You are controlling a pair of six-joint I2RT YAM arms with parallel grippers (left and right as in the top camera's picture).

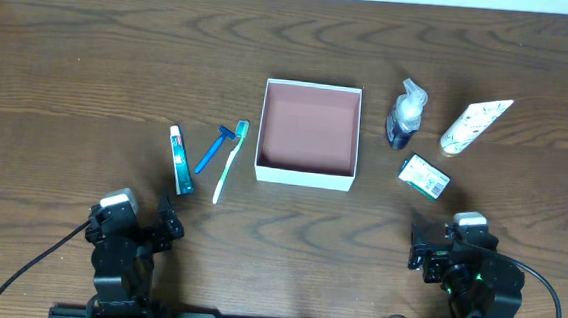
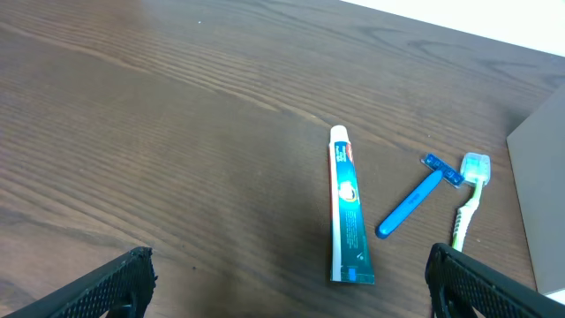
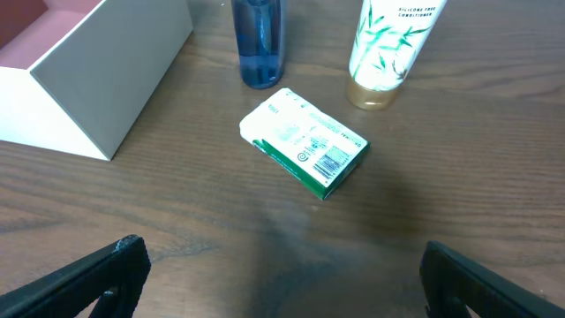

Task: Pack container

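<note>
A: Container position?
B: Container (image 1: pixel 304 175) at table centre, open side up. Toothpaste (image 1: pixel 181 160), razor (image 1: pixel 214 149) and toothbrush (image 1: pixel 231 160) on its left. Bottle (image 1: pixel 405 115), tube (image 1: pixel 475 125) and packet (image 1: pixel 424 176) on its right.
A: Grippers?
B: Left gripper (image 2: pixel 287 283) and right gripper (image 3: pixel 282 274) at the near edge, fingers spread, gripping nothing.

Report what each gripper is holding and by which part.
Nothing is held: the left gripper and the right gripper are both open and empty, away from the container.
</note>
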